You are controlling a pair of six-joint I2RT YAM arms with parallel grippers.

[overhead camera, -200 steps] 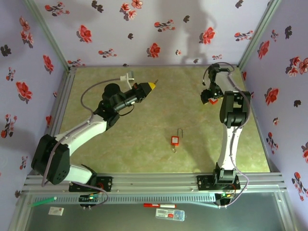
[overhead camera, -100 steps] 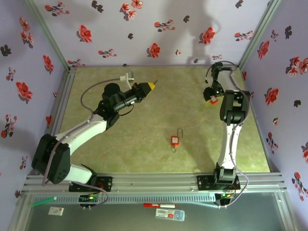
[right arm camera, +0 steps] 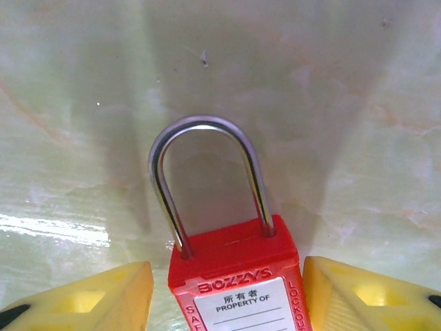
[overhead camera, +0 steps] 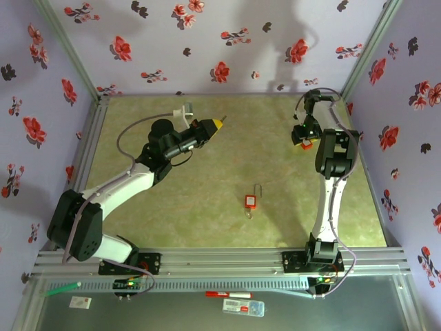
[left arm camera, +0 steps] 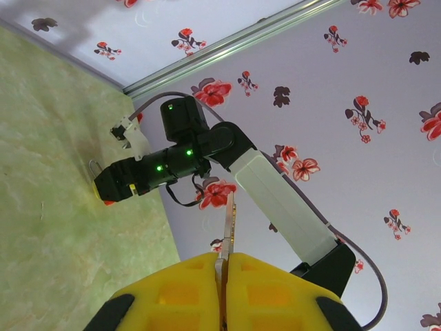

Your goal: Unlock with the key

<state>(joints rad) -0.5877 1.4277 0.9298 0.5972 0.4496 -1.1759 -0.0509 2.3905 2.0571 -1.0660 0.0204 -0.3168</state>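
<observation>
A second padlock [overhead camera: 251, 201] lies at the tabletop [overhead camera: 200, 214] centre. Our left end effector [overhead camera: 218, 123], aimed at 2 o'clock, is clamped on the key [left arm camera: 228, 224]. Our right end effector [overhead camera: 304, 141], at 2 o'clock, points down, jaws apart around the padlock [right arm camera: 238, 265].

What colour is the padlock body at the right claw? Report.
Red padlock body; best in right wrist view.
</observation>
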